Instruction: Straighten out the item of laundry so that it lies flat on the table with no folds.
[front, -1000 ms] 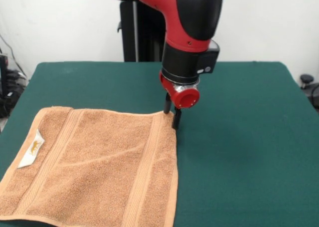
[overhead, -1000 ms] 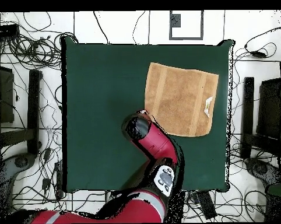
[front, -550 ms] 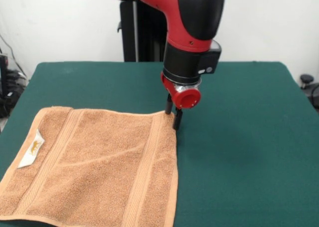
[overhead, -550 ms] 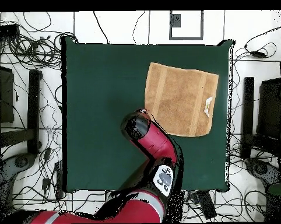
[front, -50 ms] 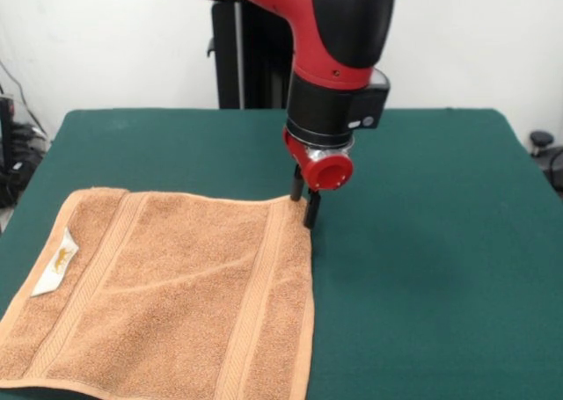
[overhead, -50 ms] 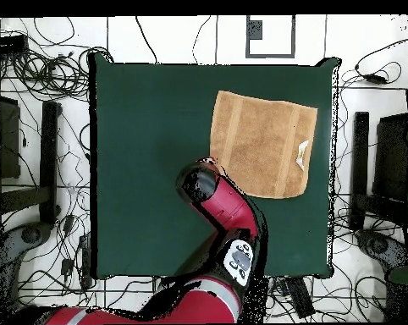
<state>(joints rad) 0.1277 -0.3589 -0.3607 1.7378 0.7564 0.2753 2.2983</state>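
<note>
The item of laundry point(front, -50 ms: 167, 294), a light-brown terry towel with a white tag point(front, -50 ms: 55, 264) near its left edge, lies spread on the green table point(front, -50 ms: 422, 242) at the front left, with only a faint crease across its middle. My gripper point(front, -50 ms: 303, 205) stands low at the towel's far right corner, open, one black finger point(front, -50 ms: 296, 185) behind the corner and the other in front, tips near the cloth. In the overhead view the towel point(overhead, -50 ms: 262, 144) lies at the table's point(overhead, -50 ms: 148, 127) upper right, and the red arm point(overhead, -50 ms: 220, 203) hides the gripper.
Cables and stands point(overhead, -50 ms: 38, 169) surround the table on the floor. The robot's black pedestal point(front, -50 ms: 242, 57) rises behind the table's far edge. Green cloth lies bare to the right of the towel.
</note>
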